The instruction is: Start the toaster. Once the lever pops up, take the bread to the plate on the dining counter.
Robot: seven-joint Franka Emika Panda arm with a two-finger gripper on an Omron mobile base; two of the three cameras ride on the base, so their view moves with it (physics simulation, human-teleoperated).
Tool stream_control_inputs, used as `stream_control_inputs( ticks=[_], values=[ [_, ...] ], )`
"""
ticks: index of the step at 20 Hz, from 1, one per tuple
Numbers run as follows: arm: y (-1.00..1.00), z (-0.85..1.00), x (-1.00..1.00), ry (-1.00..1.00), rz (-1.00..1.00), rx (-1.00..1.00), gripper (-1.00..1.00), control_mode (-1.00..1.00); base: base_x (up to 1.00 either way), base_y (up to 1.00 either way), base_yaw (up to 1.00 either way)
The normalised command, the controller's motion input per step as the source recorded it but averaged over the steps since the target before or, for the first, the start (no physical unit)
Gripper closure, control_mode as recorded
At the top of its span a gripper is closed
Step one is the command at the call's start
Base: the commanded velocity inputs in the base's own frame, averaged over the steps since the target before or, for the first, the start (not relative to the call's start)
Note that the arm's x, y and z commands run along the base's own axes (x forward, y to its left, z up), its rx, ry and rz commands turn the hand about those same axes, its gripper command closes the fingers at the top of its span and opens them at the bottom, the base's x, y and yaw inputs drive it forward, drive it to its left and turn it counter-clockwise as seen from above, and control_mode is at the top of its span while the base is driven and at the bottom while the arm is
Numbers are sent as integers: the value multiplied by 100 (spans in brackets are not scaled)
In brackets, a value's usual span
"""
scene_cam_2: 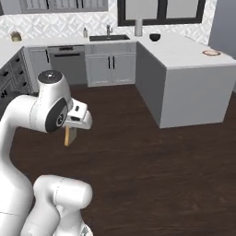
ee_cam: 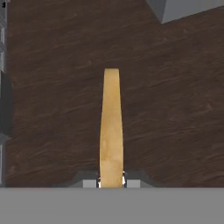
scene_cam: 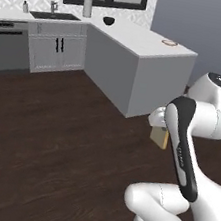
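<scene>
Bread in hand, heading for the island.

The gripper (ee_cam: 111, 179) pinches the bread (ee_cam: 111, 127) edge-on above the dark floor; the plate (scene_cam_2: 211, 53) waits well off at the dining counter (scene_cam_2: 193, 60)'s far right end. Best keep the slice upright and lower it flat.

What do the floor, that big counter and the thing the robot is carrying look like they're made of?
The floor looks like dark, matte wood planks, with visible grain streaks. The dining counter has a pale, smooth top, perhaps stone, on plain grey panels. The bread, shut in the gripper, shows a golden-tan crust edge, so it looks like a baked slice.
</scene>
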Motion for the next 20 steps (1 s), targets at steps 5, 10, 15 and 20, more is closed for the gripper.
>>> stream_control_inputs(
  ticks=[5,10,15,20],
  values=[
    [0,0,0,0,0,0,100,100,100,-23,0],
    [0,0,0,0,0,0,100,100,100,-35,0],
    [0,0,0,0,0,0,100,100,100,-50,3],
    [0,0,0,0,0,0,100,100,100,-69,14]
  ],
)
